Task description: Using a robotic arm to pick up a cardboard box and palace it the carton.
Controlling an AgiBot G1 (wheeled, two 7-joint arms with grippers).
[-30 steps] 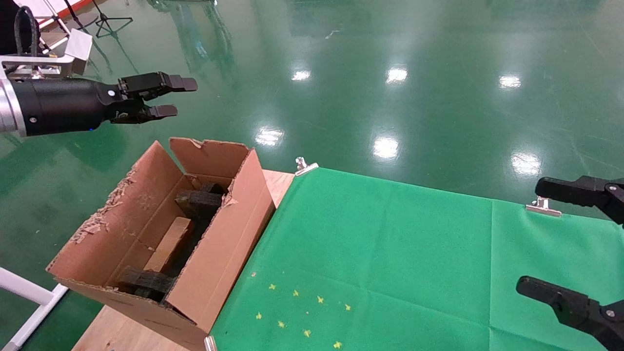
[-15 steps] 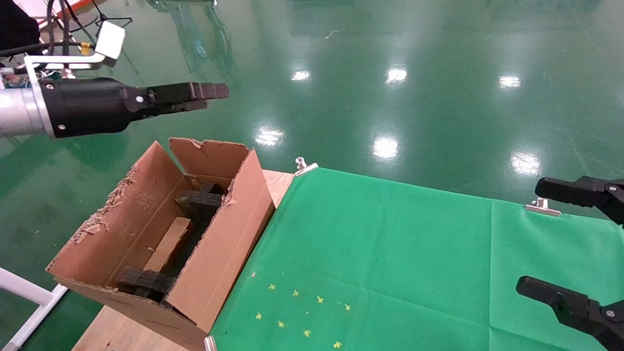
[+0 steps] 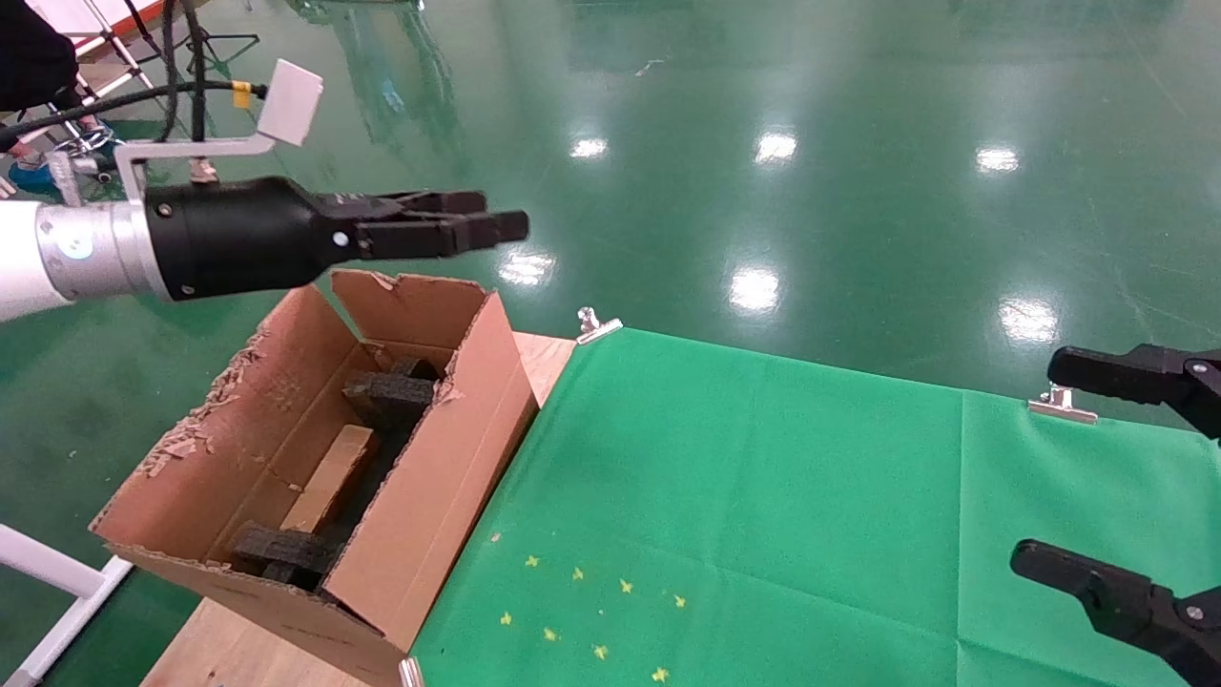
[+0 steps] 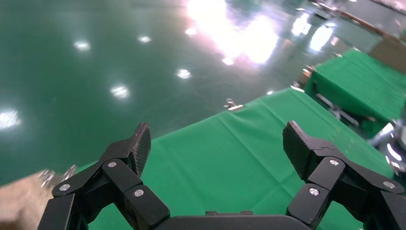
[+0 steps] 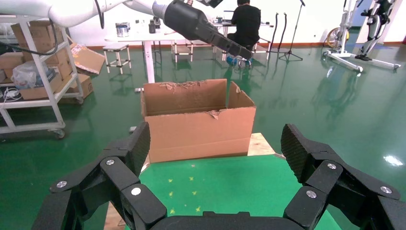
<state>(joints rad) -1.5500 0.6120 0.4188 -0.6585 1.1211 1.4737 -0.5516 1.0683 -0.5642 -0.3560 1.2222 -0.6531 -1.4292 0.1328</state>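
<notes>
The carton (image 3: 429,496) stands open at the table's left end, with black foam pieces (image 3: 386,396) inside. The small cardboard box (image 3: 329,477) lies inside it between the foam pieces. My left gripper (image 3: 496,218), black on a white arm with a silver wrist, hovers above the carton's far end. In the left wrist view the left gripper (image 4: 218,141) is open and empty, over the green cloth. My right gripper (image 3: 1045,463) is open and empty at the table's right edge. In the right wrist view the right gripper (image 5: 215,143) faces the carton (image 5: 198,129).
A green cloth (image 3: 763,496) covers the table and is held by metal clips (image 3: 596,326) (image 3: 1061,405). Small yellow star marks (image 3: 591,611) lie on the cloth near the carton. A white frame leg (image 3: 48,592) stands left of the table. Glossy green floor lies beyond.
My left gripper has moved right, from left of the carton to above its far flap, and has rolled. The right gripper and the box have not moved.
</notes>
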